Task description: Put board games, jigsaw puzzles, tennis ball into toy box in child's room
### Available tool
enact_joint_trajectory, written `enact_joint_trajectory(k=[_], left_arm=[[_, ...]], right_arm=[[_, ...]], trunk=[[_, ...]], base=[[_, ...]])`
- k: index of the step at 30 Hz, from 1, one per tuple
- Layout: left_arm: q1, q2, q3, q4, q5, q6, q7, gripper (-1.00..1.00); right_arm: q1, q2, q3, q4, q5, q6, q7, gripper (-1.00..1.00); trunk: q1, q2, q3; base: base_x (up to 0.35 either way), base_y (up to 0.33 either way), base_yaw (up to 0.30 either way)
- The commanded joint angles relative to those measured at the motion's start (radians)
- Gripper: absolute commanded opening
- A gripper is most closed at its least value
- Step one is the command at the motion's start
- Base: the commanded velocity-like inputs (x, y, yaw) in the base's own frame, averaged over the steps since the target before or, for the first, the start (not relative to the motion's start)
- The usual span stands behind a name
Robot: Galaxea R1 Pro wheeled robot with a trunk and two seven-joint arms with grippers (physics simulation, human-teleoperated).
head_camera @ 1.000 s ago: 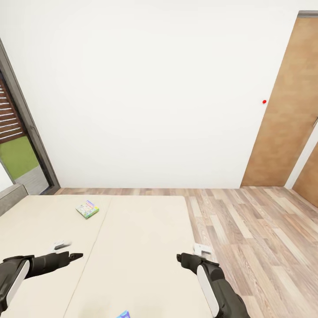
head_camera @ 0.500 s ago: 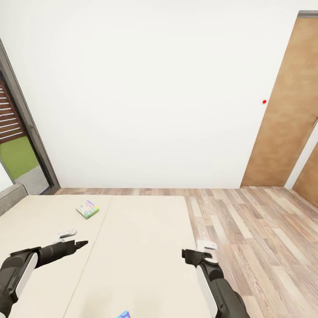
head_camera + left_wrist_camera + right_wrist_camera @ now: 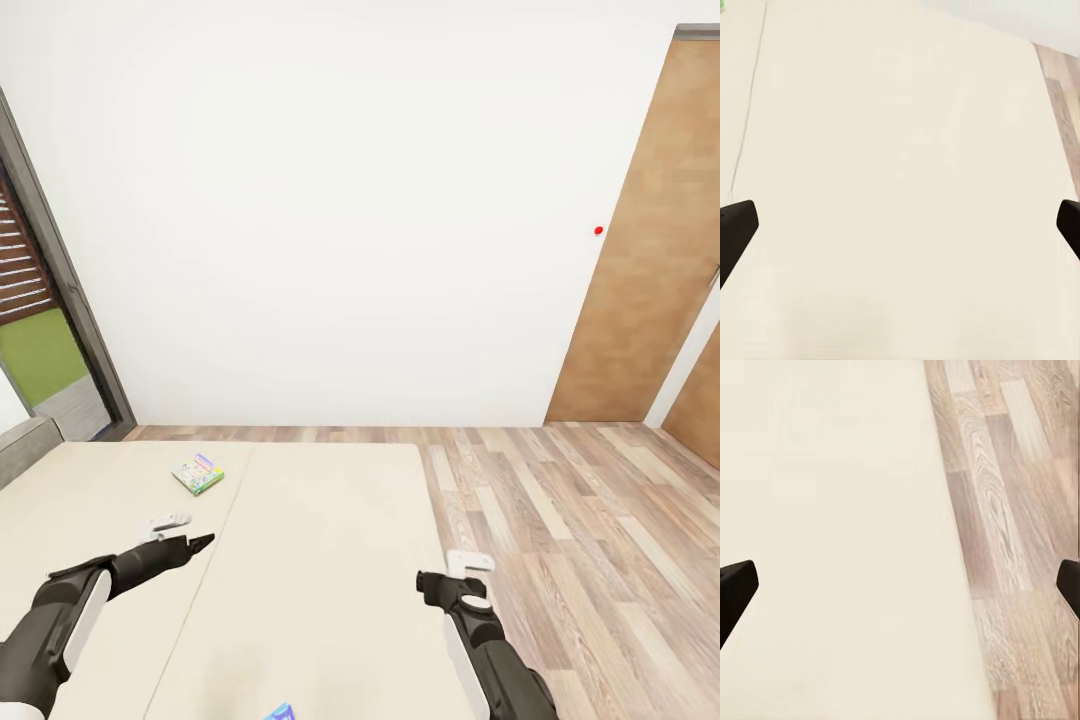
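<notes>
The smooth beige bed [image 3: 300, 560] carries two flat printed board games: the green-bordered board game [image 3: 197, 473] lies just beyond the left pincer [image 3: 200, 541], the blue board game [image 3: 281, 712] between both arms. Left pincer and right pincer [image 3: 425, 582] hover spread wide, empty. Wood-plank floor [image 3: 580, 540] lies right.

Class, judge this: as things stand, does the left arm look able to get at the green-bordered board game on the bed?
Probably yes: the left gripper, open, hovers short of the board game, with bare bed between.
</notes>
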Motion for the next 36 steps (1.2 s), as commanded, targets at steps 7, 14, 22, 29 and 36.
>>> enact_joint_trajectory(k=[7,14,22,29,36], left_arm=[[-0.001,-0.040,0.006,0.023,0.009,0.002,0.038,1.00],[-0.001,-0.079,0.008,0.028,0.012,0.023,0.078,1.00],[-0.001,-0.124,0.011,0.033,0.015,0.068,0.122,1.00],[-0.001,-0.160,0.016,0.035,0.040,0.181,0.313,1.00],[-0.001,-0.173,0.036,0.087,0.084,0.209,0.316,1.00]], right_arm=[[0.000,0.000,0.000,-0.002,0.035,-0.035,-0.005,1.00],[0.000,0.000,-0.001,-0.002,0.074,-0.067,-0.005,1.00],[0.001,0.000,0.000,0.000,0.094,-0.067,-0.004,1.00],[0.001,0.000,-0.001,0.000,0.093,-0.066,-0.003,1.00],[0.001,0.000,0.000,0.001,0.092,-0.066,-0.002,1.00]], trunk=[[0.000,-0.002,-0.002],[0.000,-0.002,-0.002],[0.000,-0.002,-0.002],[0.000,-0.002,-0.002],[0.000,-0.002,-0.002]], base=[[0.000,0.000,0.000],[0.000,0.000,0.000],[0.000,0.000,0.000],[0.000,0.000,0.000],[0.000,0.000,0.000]])
